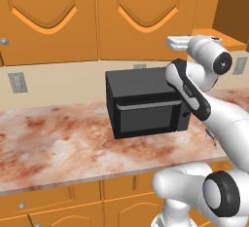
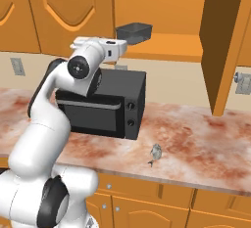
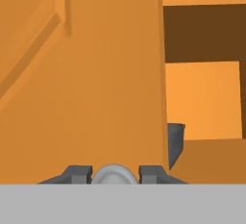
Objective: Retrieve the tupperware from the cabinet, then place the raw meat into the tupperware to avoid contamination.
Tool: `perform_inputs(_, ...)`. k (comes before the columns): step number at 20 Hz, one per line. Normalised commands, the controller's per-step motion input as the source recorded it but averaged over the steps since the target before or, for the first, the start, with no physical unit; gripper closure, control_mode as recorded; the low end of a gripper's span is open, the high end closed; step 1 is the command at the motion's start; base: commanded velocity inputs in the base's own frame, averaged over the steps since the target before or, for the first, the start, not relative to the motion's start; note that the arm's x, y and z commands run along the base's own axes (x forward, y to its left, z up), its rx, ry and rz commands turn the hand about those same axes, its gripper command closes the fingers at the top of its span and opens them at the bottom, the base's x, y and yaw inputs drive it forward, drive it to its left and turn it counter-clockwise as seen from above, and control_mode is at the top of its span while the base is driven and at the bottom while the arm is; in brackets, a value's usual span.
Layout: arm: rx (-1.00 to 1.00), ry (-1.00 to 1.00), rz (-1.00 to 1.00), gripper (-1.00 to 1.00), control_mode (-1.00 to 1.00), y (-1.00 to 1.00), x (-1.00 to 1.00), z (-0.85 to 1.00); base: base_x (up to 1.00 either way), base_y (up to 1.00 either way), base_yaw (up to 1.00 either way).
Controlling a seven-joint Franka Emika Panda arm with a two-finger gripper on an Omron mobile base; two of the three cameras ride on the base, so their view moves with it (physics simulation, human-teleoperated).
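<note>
Gripper (image 3: 115,174) clamped on small round silver knob (image 3: 114,175) of orange-brown cabinet door (image 3: 86,74). Small grey translucent plastic tupperware (image 2: 133,32) sits on open cabinet shelf (image 2: 166,46), beyond door edge, right of gripper.

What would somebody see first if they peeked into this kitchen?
Probably the big white robot arm reaching up to the orange cabinet, whose right door stands open. On its bottom shelf sits a small grey tupperware, and the gripper has its fingers on either side of a round silver knob. Below, a black microwave sits on the reddish marble counter.
</note>
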Motion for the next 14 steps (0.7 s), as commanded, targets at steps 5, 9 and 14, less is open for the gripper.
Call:
perform_inputs(5, -0.01, 0.10, 0.00, 1.00, -1.00, -0.01, -0.60, 0.00, 0.00, 0.00, 0.00)
perform_inputs(9, -0.02, 0.15, 0.00, 1.00, -1.00, 0.00, -0.61, 0.00, 0.00, 0.00, 0.00)
perform_inputs(14, -0.04, 0.17, 0.00, 1.00, -1.00, 0.00, -0.61, -0.04, 0.00, 0.00, 0.00)
